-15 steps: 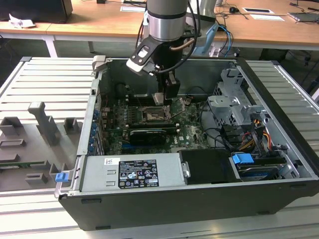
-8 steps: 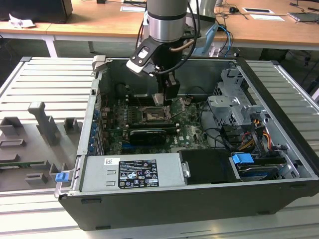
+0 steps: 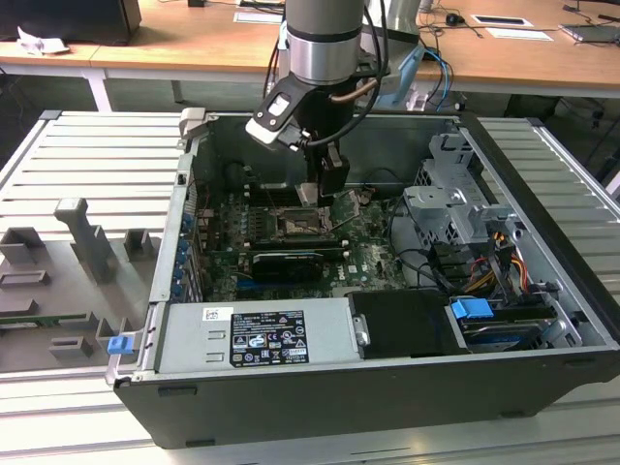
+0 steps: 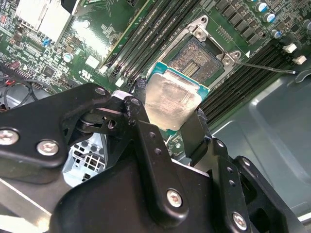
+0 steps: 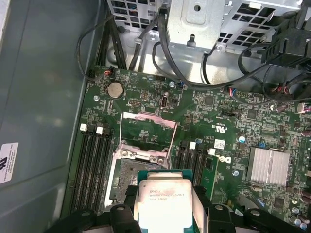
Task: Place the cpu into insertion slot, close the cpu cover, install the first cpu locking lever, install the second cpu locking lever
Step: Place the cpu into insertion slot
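Status as observed: the cpu (image 4: 171,99) is pinched by two opposite edges between the black fingers (image 4: 142,127) of the gripper (image 4: 170,104), with its pale metal top toward both wrist cameras. It hangs over the insertion slot (image 4: 197,57) and is not seated; the dark pin field is exposed past the chip's edge. The cpu cover (image 5: 148,116) stands open at one side of the socket, and green board shows through its window. A thin locking lever (image 4: 267,67) lies unlatched beside the socket. Memory slots (image 5: 95,165) flank the socket on two sides.

In the exterior view the arm (image 3: 325,39) stands at 12 o'clock and points down into the open computer case (image 3: 291,407), with the gripper tip directly above the socket. From the socket, the drive cage (image 3: 450,208) sits at 3 o'clock and the power supply (image 3: 257,334) at 6 o'clock. A grey fixture tray (image 3: 77,271) sits at 9 o'clock, outside the case.
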{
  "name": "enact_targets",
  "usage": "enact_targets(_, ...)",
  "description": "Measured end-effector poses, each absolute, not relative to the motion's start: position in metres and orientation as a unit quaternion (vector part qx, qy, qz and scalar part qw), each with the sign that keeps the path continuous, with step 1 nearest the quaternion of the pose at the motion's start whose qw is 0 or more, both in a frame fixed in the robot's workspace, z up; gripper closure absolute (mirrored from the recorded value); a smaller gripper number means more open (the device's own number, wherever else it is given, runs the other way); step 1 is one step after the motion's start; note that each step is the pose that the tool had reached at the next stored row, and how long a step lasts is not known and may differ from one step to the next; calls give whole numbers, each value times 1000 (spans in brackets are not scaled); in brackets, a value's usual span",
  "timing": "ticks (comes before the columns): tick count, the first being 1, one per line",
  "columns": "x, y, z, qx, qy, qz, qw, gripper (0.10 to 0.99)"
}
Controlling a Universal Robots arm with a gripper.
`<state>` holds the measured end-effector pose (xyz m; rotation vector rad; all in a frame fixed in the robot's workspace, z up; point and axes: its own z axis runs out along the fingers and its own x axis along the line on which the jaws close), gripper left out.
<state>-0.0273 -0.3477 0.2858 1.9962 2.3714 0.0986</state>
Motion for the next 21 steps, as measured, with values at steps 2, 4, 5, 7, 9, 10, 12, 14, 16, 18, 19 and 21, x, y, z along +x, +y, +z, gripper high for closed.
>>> enact_targets(2, -27, -348, 285, 644, 764, 32, 20, 557)
enact_targets(4, -27, -348, 284, 644, 764, 32, 20, 557)
enact_targets(5, -27, -348, 284, 644, 764, 32, 20, 557)
enact_targets(7, -27, -348, 283, 644, 764, 32, 20, 557)
enact_targets(9, -27, -348, 282, 644, 764, 32, 20, 557)
enact_targets(10, -27, -348, 281, 644, 764, 32, 20, 557)
enact_targets(12, -27, -348, 281, 644, 764, 32, 20, 557)
enact_targets(14, -27, -348, 280, 644, 764, 32, 20, 557)
enact_targets(16, -27, -344, 274, 655, 755, 31, 21, 557)
enact_targets(18, -27, -344, 269, 676, 736, 30, 22, 557)
enact_targets(19, -27, -344, 269, 680, 733, 30, 22, 557)
enact_targets(21, -27, -344, 267, 688, 724, 30, 23, 557)
